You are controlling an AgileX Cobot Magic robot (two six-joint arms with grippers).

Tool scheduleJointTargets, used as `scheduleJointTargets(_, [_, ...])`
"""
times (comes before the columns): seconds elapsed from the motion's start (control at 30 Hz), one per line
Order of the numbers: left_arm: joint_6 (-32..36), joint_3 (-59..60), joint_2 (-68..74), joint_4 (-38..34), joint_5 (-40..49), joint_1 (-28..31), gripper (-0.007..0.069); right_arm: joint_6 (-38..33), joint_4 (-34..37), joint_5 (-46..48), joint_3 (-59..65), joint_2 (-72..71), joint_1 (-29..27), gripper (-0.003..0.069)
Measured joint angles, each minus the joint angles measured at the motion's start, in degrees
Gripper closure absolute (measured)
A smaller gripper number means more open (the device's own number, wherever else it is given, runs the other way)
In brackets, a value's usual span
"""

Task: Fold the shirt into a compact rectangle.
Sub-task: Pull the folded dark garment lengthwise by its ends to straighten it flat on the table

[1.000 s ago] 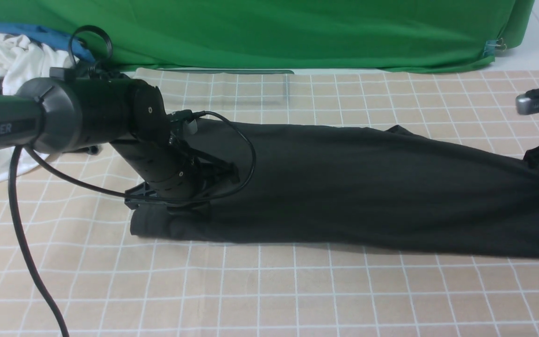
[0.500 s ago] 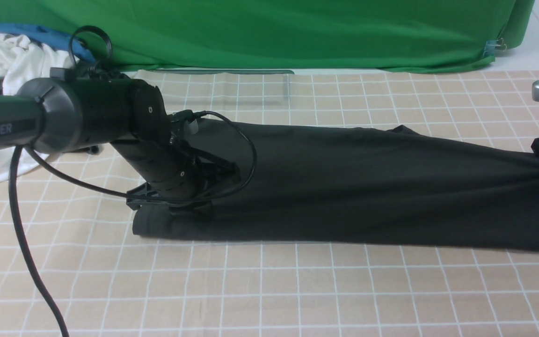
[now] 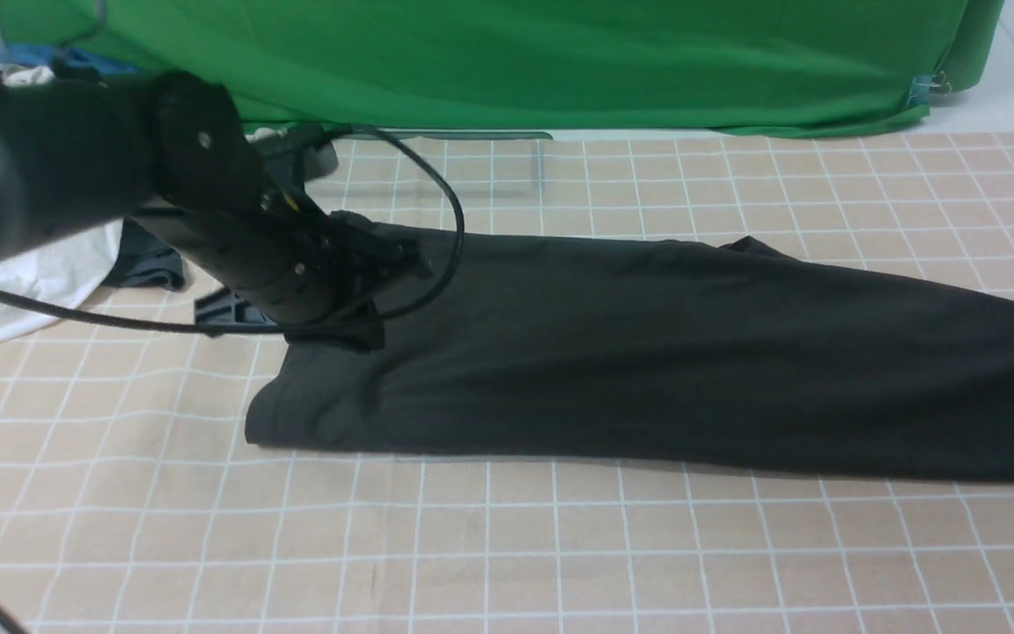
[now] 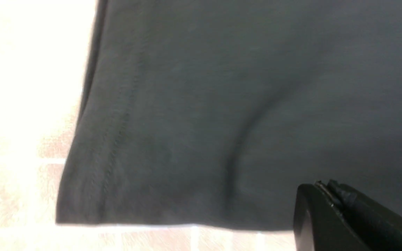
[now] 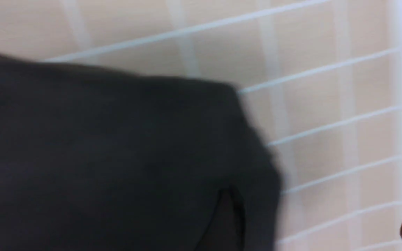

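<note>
Black shirt (image 3: 648, 352) lies folded lengthwise across gridded surface (image 3: 489, 546); left hand (image 4: 326, 184) closed, apparently empty; right hand (image 5: 319, 198) wide open.

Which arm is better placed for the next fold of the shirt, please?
Probably the right. Its open claw hangs over the shirt's right end, ready to grip; the left claw is shut.

Your closed left jaws angle in over the black shirt (image 4: 187, 122), near its straight edge. You see creases running through its fabric, and the grid-lined worktop (image 4: 19, 195) around its corner.
</note>
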Motion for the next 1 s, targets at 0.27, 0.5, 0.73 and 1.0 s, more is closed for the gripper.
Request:
scheduleJointTargets(0.27, [0.0,5.1,-12.3,-0.4,2.9,0.0,0.0611,-1.8,8.5,0.3,0.1,2.1,-4.1,0.0013])
scheduleJointTargets(0.5, [0.0,12.1,-21.8,-4.0,2.9,0.0,0.0611,-4.2,10.4,0.2,2.9,4.5,-7.7,0.0013])
scheduleJointTargets(0.73, [0.0,15.0,-23.9,-4.5,3.4,0.0,0.0611,-6.4,13.6,-2.0,3.7,7.5,-7.8,0.0043])
scheduleJointTargets(1.0, [0.0,15.0,-23.9,-5.0,3.2,0.0,0.0611,-9.6,16.3,-2.2,3.4,8.4,-7.8,0.0268])
